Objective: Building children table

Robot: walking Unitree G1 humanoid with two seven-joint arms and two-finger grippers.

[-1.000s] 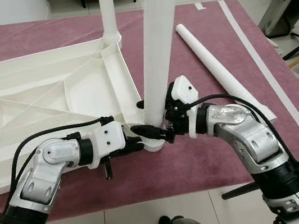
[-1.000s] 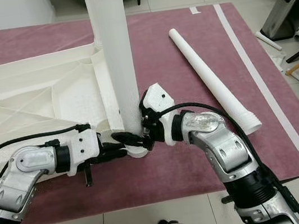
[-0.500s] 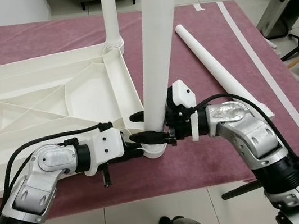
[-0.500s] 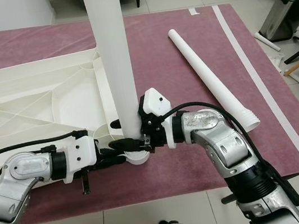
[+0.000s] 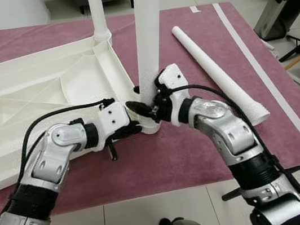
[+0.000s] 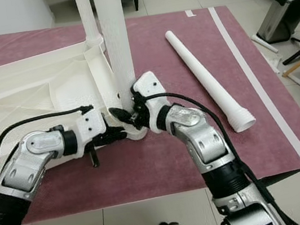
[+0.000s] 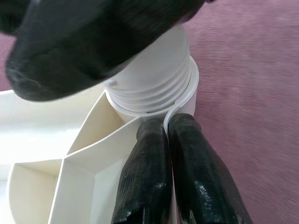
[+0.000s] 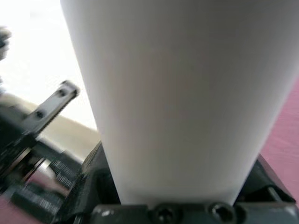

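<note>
Both arms have swung inward since the earlier frame, and the right end effector (image 5: 148, 106) sits about as high as before against the upright leg (image 5: 148, 38), with its white wrist housing tipped toward 11 o'clock. That leg stands in the corner socket (image 7: 154, 91) of the upturned tabletop (image 5: 33, 96), which lies on the maroon rug (image 5: 162, 156). The socket corner is at the tabletop's near right edge, with bare rug toward 6 o'clock and 3 o'clock. A second leg (image 5: 96, 9) stands in the far corner at 12 o'clock. A loose leg (image 5: 218, 73) lies on the rug at 2 o'clock, well apart from the arms. White tape (image 5: 267, 77) runs along the rug's right side; a bin (image 5: 279, 6) stands beyond it on the tiles.

The left end effector (image 7: 168, 140) is clenched, fingers (image 7: 145, 172) pinching the tabletop's rim, tips touching the socket's collar just below the leg's threads. The right end effector grasps the leg near its base, one finger (image 5: 136, 106) wrapping the near side.
</note>
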